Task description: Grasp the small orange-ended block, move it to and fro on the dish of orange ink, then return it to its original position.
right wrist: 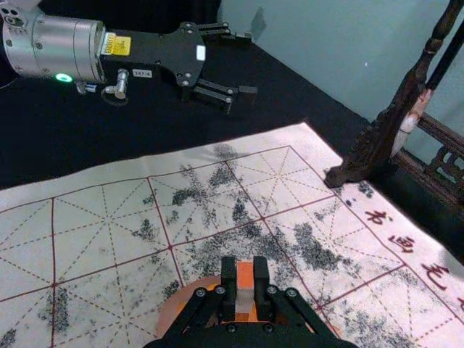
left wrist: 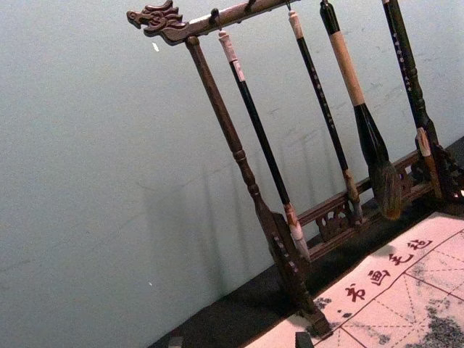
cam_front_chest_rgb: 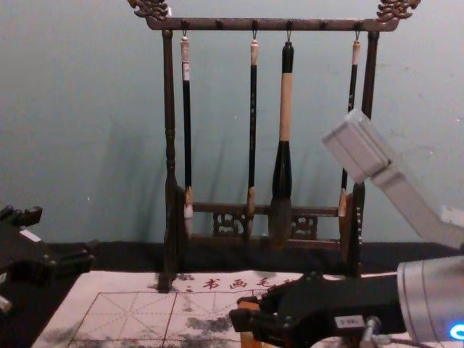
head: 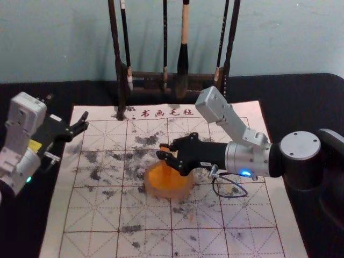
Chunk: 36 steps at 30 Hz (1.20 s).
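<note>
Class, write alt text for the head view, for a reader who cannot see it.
The right gripper holds a small block at a round dish of orange ink on a gridded, ink-marked mat. The left gripper, open, is near the mat's far left corner. Behind, four brushes hang on a dark rack.

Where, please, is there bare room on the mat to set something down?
The felt mat is free in front of the ink dish, and between that dish and the left gripper. It is crowded at the dish, where the right gripper holds the small orange-ended block, and at the far edge, where the brush rack stands.
</note>
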Each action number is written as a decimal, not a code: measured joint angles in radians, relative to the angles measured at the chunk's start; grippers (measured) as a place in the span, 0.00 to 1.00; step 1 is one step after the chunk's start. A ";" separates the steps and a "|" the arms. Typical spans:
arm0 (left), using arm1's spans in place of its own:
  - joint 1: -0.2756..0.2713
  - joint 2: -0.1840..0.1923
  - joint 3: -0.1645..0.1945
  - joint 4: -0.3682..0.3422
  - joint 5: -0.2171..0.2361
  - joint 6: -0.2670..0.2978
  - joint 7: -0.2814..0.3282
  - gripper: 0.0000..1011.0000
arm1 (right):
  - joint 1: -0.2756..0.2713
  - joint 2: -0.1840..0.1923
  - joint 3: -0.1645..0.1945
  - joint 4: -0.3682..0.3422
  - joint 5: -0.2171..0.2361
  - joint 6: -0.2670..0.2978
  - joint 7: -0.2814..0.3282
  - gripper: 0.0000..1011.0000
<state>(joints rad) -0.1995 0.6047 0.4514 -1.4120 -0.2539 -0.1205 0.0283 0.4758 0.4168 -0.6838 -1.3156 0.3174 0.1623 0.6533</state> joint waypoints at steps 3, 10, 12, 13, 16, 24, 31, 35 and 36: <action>0.000 0.000 0.000 0.000 0.000 0.000 0.000 0.99 | -0.002 0.002 0.001 -0.001 -0.001 0.000 -0.001 0.13; 0.000 0.000 0.000 0.000 0.000 0.000 0.000 0.99 | -0.008 0.007 0.005 -0.004 -0.002 0.001 -0.001 0.13; 0.000 0.000 0.000 0.000 0.000 0.000 0.000 0.99 | -0.009 0.008 0.006 -0.007 -0.002 0.001 -0.001 0.13; 0.000 0.000 0.000 0.000 0.000 0.000 0.000 0.99 | -0.009 0.008 0.007 -0.007 -0.002 0.001 -0.001 0.13; 0.000 0.000 0.000 0.000 0.000 0.000 0.000 0.99 | -0.011 0.010 0.010 -0.011 0.000 0.002 -0.001 0.13; 0.000 0.000 0.000 0.000 0.000 0.000 0.000 0.99 | -0.036 0.021 0.045 -0.054 0.033 0.011 -0.023 0.13; 0.000 0.000 0.000 0.000 0.000 0.000 0.000 0.99 | -0.096 0.040 0.123 -0.146 0.112 0.038 -0.084 0.13; 0.000 0.000 0.000 0.000 0.000 0.000 0.000 0.99 | -0.133 0.049 0.169 -0.203 0.159 0.054 -0.127 0.13; 0.000 0.000 0.000 0.000 0.000 0.000 0.000 0.99 | -0.146 0.054 0.187 -0.227 0.175 0.055 -0.144 0.13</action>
<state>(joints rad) -0.1995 0.6047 0.4514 -1.4120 -0.2539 -0.1205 0.0283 0.3297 0.4707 -0.4969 -1.5425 0.4924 0.2176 0.5095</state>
